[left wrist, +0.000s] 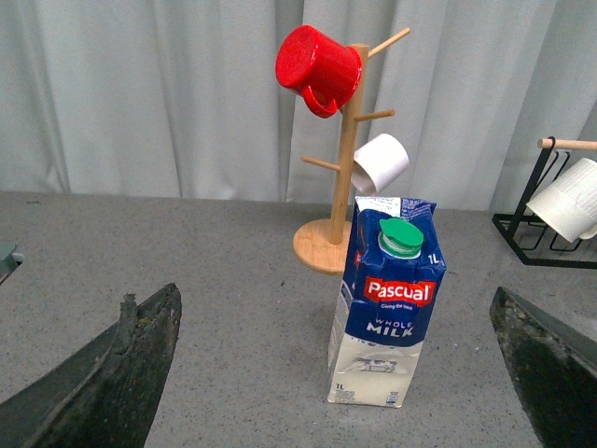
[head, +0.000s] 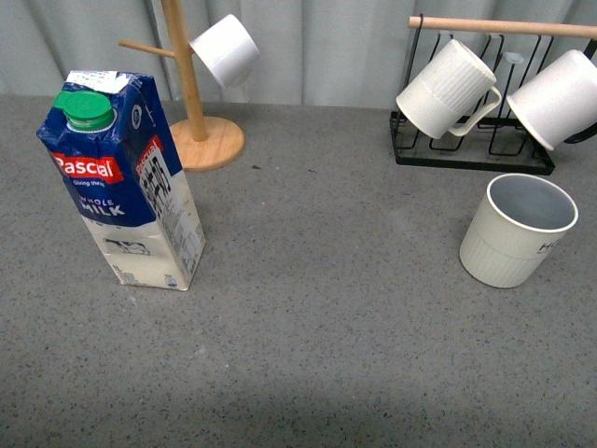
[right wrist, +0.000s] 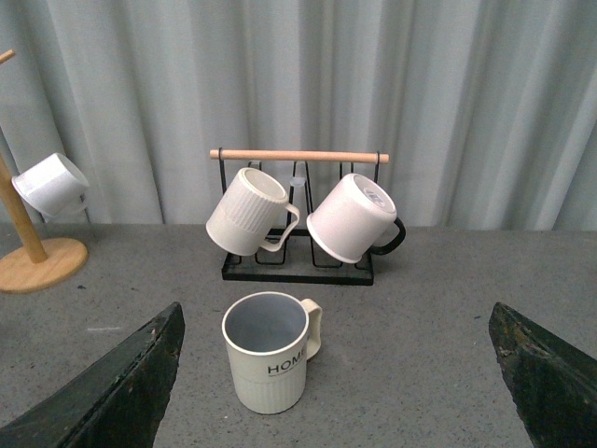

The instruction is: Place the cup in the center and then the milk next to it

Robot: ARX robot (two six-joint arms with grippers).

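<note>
Cup upright on grey speckled table, pale curtain behind, both jaws wide

A grey, finely speckled table fills the scene. Its matte surface runs back to a pale grey-white curtain that hangs in soft vertical folds across the whole rear. The light is even and diffuse, with only faint shadows, and the table's near edge looks slightly darker in the front view. At the back left a wooden mug tree stands on a round base, carrying a red mug and a small white mug. At the back right sits a black wire rack with a wooden top bar. A ribbed white mug and a smooth white mug hang from it.
</note>
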